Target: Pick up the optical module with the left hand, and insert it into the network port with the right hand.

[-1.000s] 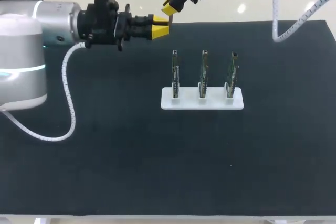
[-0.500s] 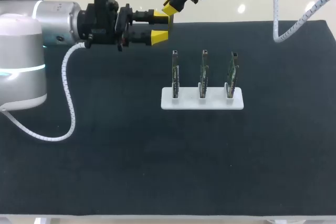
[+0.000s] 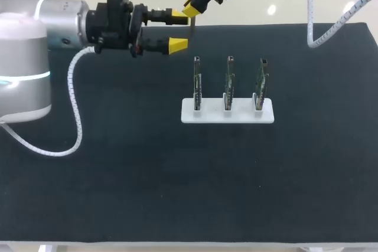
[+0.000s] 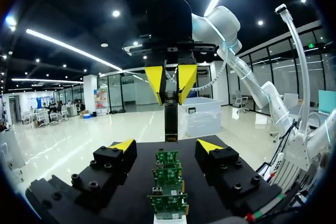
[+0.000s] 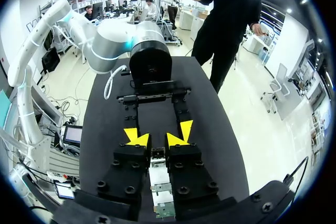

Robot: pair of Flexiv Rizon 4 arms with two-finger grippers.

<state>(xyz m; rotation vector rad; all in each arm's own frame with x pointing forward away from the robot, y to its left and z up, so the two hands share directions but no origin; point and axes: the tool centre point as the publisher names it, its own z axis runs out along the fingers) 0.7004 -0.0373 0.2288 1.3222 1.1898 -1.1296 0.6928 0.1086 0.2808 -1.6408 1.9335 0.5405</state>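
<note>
The optical module (image 3: 192, 23) is a thin dark bar hanging from my right gripper (image 3: 190, 7), which is shut on its upper end at the table's far edge. The left wrist view shows the module (image 4: 170, 121) hanging below the right gripper's yellow fingertips (image 4: 154, 80). My left gripper (image 3: 177, 29) is open, one finger on each side of the module and clear of it. In the right wrist view the module (image 5: 157, 153) sits between the right gripper's (image 5: 157, 140) tips. Three upright circuit boards (image 3: 229, 81) carrying the ports stand in a white holder (image 3: 227, 114).
The black mat (image 3: 147, 175) covers the table. The holder with its boards (image 4: 168, 174) stands just in front of and below both grippers. My left arm's white cable (image 3: 74, 122) loops over the mat's left part.
My left gripper has opened its fingers wide and let go of the module. The right gripper keeps hold of it and has not moved.
</note>
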